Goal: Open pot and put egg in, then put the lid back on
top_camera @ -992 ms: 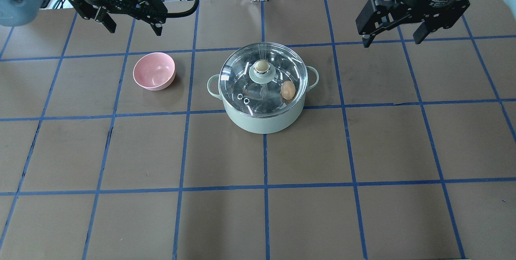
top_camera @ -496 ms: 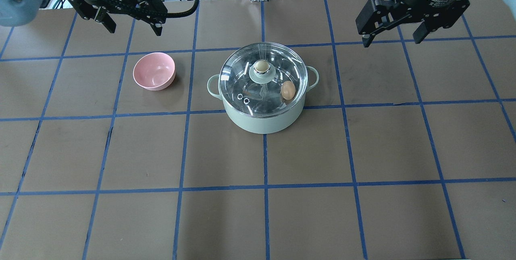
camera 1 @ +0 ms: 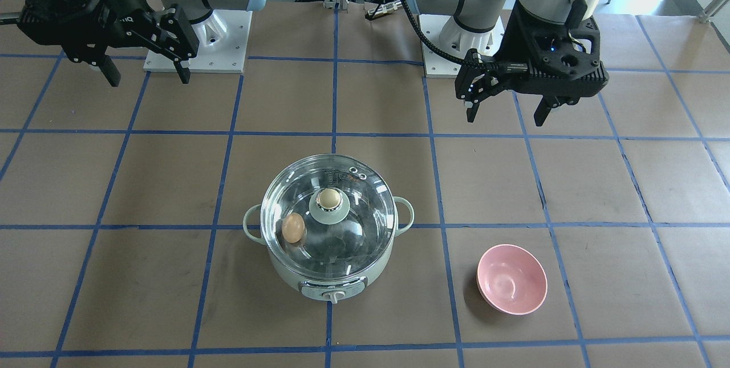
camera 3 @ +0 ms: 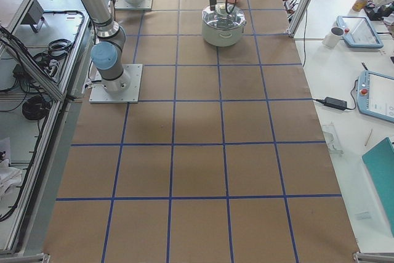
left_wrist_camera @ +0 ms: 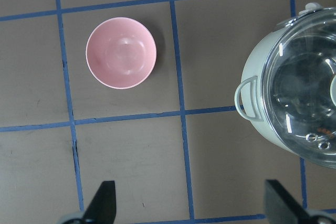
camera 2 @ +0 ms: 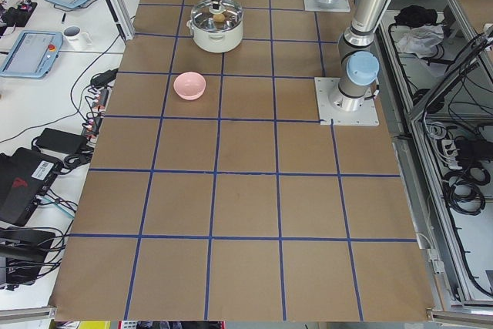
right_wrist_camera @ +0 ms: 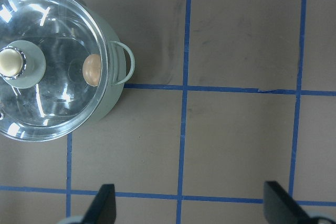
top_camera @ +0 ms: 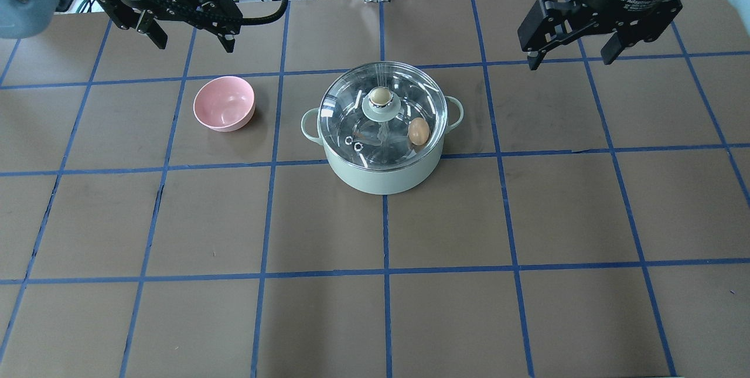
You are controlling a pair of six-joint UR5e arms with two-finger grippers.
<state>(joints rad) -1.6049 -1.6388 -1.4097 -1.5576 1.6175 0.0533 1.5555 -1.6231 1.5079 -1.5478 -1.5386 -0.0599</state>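
Note:
The mint-green pot (top_camera: 381,177) stands at the table's centre with the glass lid (top_camera: 351,109) seated on it, beige knob up. The tan egg (top_camera: 418,130) shows through the glass, inside the pot near the rim on my right side; it also shows in the front view (camera 1: 293,227) and the right wrist view (right_wrist_camera: 92,70). My left gripper (top_camera: 193,39) is open and empty, raised at the back left, beyond the pink bowl. My right gripper (top_camera: 570,57) is open and empty, raised at the back right, well away from the pot.
An empty pink bowl (top_camera: 224,103) sits on the table left of the pot, also in the left wrist view (left_wrist_camera: 121,52). Brown paper with a blue tape grid covers the table. The arm bases stand at the back edge.

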